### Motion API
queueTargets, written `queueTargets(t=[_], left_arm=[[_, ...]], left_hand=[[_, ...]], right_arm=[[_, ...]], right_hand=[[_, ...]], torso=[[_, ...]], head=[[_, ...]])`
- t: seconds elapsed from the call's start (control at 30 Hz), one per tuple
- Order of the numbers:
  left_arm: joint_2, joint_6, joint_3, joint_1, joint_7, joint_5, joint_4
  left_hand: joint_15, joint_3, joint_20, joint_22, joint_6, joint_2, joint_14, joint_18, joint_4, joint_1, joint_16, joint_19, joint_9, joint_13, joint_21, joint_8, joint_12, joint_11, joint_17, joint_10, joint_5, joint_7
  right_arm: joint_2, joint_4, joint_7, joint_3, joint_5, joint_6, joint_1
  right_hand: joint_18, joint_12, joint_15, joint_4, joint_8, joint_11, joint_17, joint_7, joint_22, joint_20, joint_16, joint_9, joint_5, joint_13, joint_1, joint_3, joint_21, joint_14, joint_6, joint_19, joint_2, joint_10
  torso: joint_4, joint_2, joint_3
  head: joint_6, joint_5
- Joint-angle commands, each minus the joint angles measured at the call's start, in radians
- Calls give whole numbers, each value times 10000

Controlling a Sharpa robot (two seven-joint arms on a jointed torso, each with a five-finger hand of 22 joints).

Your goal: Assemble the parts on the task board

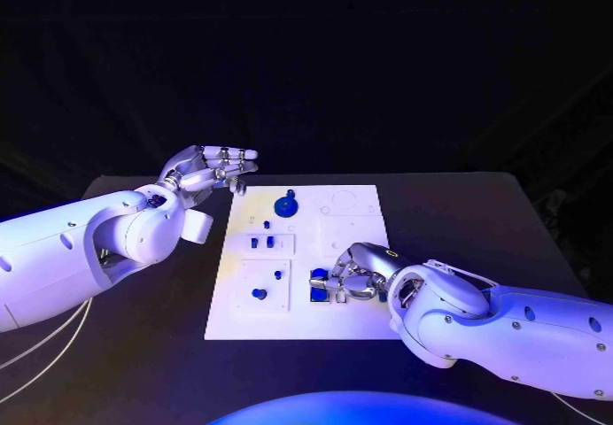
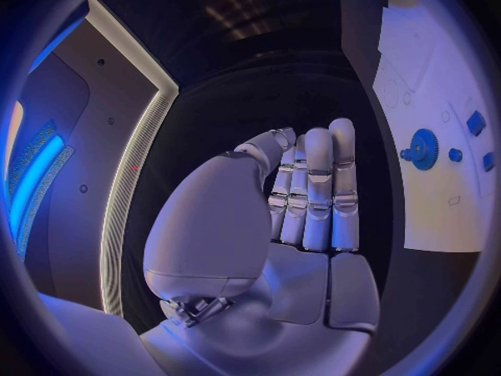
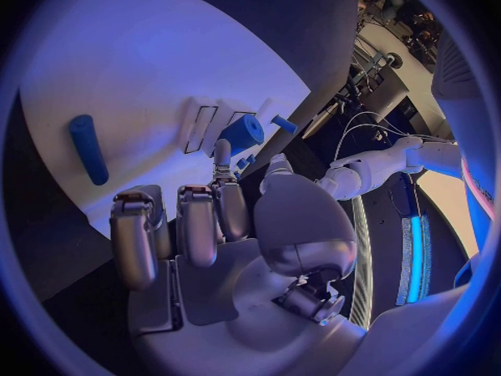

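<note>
The white task board (image 1: 306, 319) lies in the middle of the table. A blue gear (image 1: 286, 206) (image 2: 422, 149) sits near its far end, two small blue pegs (image 1: 260, 241) stand below it, and another blue part (image 1: 259, 293) lies in a recess at the near left. My left hand (image 1: 211, 168) (image 2: 308, 192) hovers off the board's far left corner, fingers straight and side by side, holding nothing. My right hand (image 1: 355, 273) (image 3: 209, 226) hovers over the board's near right. Its fingertips (image 3: 221, 150) reach toward a blue cylinder part (image 1: 320, 279) (image 3: 242, 131) without enclosing it.
A long blue pin (image 3: 88, 148) lies flat on the board beside my right hand, and a short blue peg (image 3: 283, 124) stands past the cylinder. The black table (image 1: 460, 212) spreads bare on both sides of the board.
</note>
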Motion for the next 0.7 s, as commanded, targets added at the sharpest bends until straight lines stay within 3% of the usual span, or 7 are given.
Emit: queueTargets(t=[0.03, 0.13, 0.27, 0.5, 0.7], left_arm=[[-7, 170, 5, 5, 44, 5, 33], [-16, 167, 5, 5, 41, 5, 33], [-12, 171, 5, 5, 42, 5, 29], [10, 175, 5, 5, 37, 5, 17], [5, 163, 5, 5, 26, 5, 21]], left_hand=[[13, -12, 48, -10, -52, 56, -75, 135, -28, -82, -43, 30, -16, 10, -68, -57, 35, -7, -9, -80, -15, 16], [13, -10, 48, -11, -53, 59, -75, 135, -30, -81, -43, 31, -16, 10, -69, -57, 36, -8, -10, -81, -14, 16], [13, -8, 48, -12, -54, 63, -76, 136, -31, -80, -43, 31, -17, 10, -70, -57, 37, -8, -11, -82, -13, 16], [13, -5, 48, -13, -54, 70, -76, 136, -34, -78, -42, 32, -17, 11, -72, -57, 39, -9, -12, -84, -11, 16], [13, 0, 48, -14, -54, 78, -77, 137, -37, -76, -42, 33, -18, 11, -74, -56, 42, -9, -14, -86, -9, 15]], right_arm=[[-104, 138, 71, 0, -320, -189, -18], [-171, 190, 79, 0, -367, -73, -25], [-142, 144, 76, 0, -393, -11, -32], [27, -36, 67, 0, -407, 110, -33], [149, -189, 51, 1, -411, 209, -32]], right_hand=[[-65, 58, -53, -187, -73, -64, 1081, -37, 2634, -55, 38, 71, 406, 953, 644, 160, 43, 732, 49, 1044, 110, 81], [-65, 118, -83, -644, -92, -90, 1102, -67, 2634, -78, 51, 151, 478, 1018, 1586, 393, 43, 735, 76, 1044, 144, 125], [-65, 163, -98, -864, -125, -108, 1132, -87, 2634, -93, 68, 206, -1, 1070, 2074, 567, 43, 741, 107, 1044, 218, 160], [-65, 228, -104, -869, -134, -119, 1165, -103, 2634, -97, 89, 225, 21, 1125, 2146, 627, 43, 748, 148, 1044, 287, 202], [-65, 228, -117, -959, -155, -138, 1166, -122, 2634, -106, 89, 242, 16, 1132, 2307, 677, 43, 748, 166, 1044, 257, 210]], torso=[[-3, 3, 2], [-11, 0, 1], [0, -2, -1], [18, 5, 3], [-5, 10, -5]], head=[[-14, 19], [-16, 28], [-24, 16], [-19, 11], [-40, 26]])
